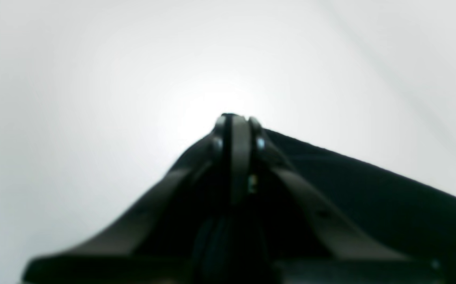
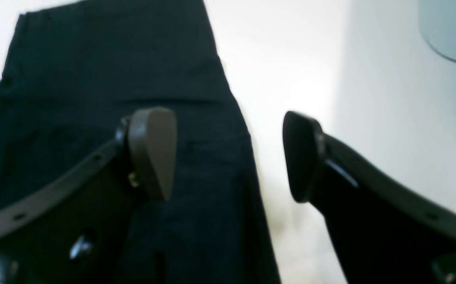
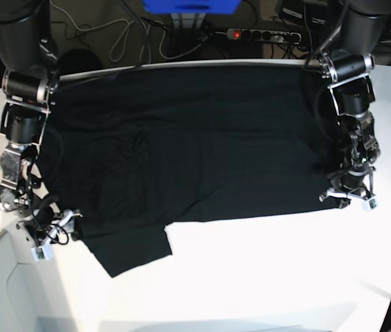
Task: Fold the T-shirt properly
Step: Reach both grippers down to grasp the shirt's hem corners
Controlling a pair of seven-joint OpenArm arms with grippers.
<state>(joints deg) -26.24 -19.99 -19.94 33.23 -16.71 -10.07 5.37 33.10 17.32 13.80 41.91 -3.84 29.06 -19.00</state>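
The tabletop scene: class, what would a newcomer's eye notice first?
Probably the big black T-shirt, spread across the white table. Next, the two dark grippers: the left one shut on the shirt's edge, the right one open above its opposite side.

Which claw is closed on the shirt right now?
The left claw: its jaws are together on a corner of the black T-shirt, while the right claw stands wide open over the shirt's edge.
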